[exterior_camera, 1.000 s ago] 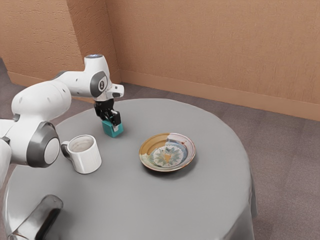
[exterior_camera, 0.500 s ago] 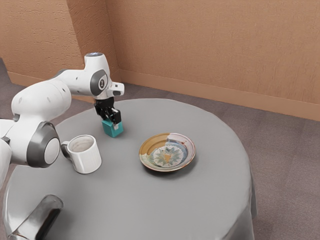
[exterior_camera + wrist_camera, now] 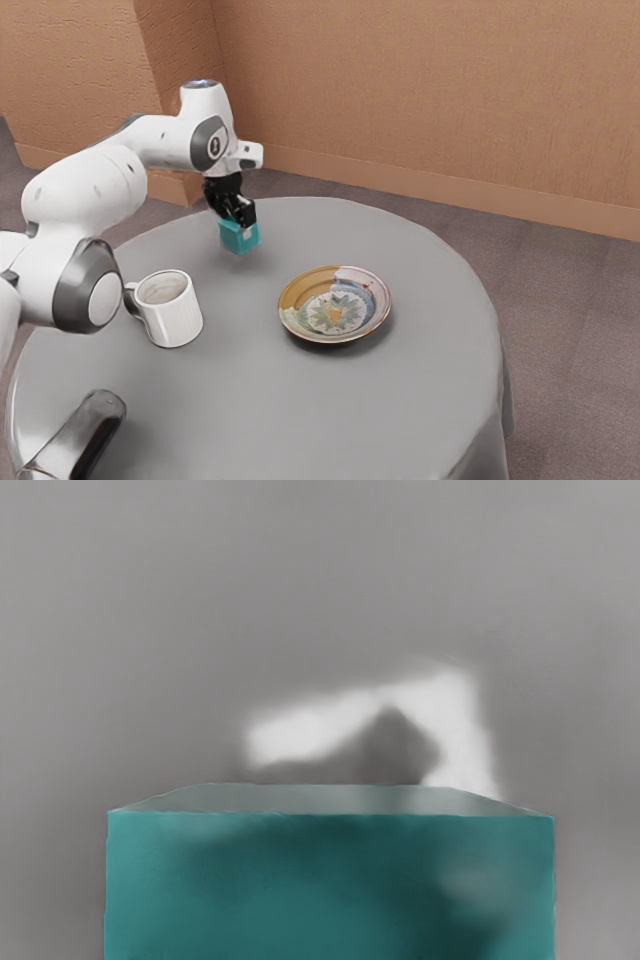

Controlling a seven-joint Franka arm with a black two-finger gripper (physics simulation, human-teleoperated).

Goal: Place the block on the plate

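- Evidently, the block (image 3: 238, 239) has shifted with the end effector (image 3: 236, 226) over the last half second: both now stand higher in the exterior view and a little further toward its right, and the arm (image 3: 90, 190) has risen with them.
- Finding: the end effector is pinching the block. One fingertip (image 3: 247, 233) lies against the near face; the far contact is hidden from where I stand, but the shared movement supports a grip.
- Meaning for the task: the pick-up appears made and the carry begun. Clearance between block and desk (image 3: 300, 400) cannot be confirmed.
- Destination: the plate (image 3: 335, 307) sits well apart from the block, toward the exterior view's right and nearer the camera, with its place unchanged. Placement is outstanding.
- Wrist view, close evidence: the block's flat top (image 3: 330, 799) and straight edges read as square to the hand, with a bright patch (image 3: 462, 720) on the surface beyond.
- Exterior view, wider evidence: the route to the plate, plus the mug (image 3: 172, 310) standing apart from the block.
- Recommendation: lift clear of the plate's raised rim before crossing, then lower over its middle. A low approach could clip the rim or tilt the block.
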